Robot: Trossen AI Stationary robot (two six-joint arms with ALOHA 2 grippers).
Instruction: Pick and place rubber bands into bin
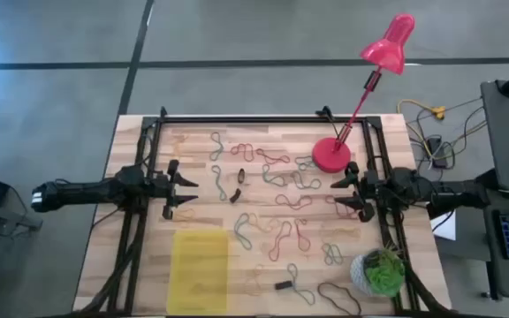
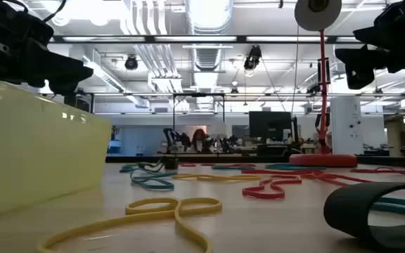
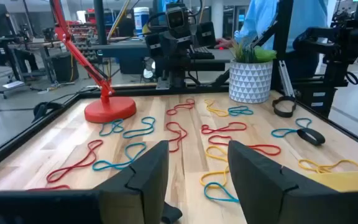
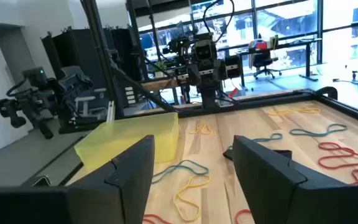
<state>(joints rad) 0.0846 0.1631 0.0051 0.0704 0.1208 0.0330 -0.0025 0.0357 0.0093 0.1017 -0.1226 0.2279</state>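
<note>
Many rubber bands (image 1: 272,190) in red, green, yellow and tan lie flat and scattered over the wooden table (image 1: 131,168); they also show in the left wrist view (image 3: 222,130). The bin (image 1: 197,269), a shallow yellow tray, sits on the table near its front edge, left of centre, and looks empty from above. My left gripper (image 1: 182,192) hovers open at the table's left, above bare wood, far of the bin. My right gripper (image 1: 343,193) hovers open at the right, near the lamp's base. Both point level toward the table's middle, with nothing between their fingers (image 3: 148,177) (image 4: 132,174).
A red desk lamp stands on its round base (image 1: 331,156) at the far right. A potted plant (image 1: 380,272) stands at the near right corner, with a black loop (image 1: 338,299) beside it. Small dark blocks (image 1: 237,185) (image 1: 283,285) lie among the bands. A black frame (image 1: 263,117) rims the table.
</note>
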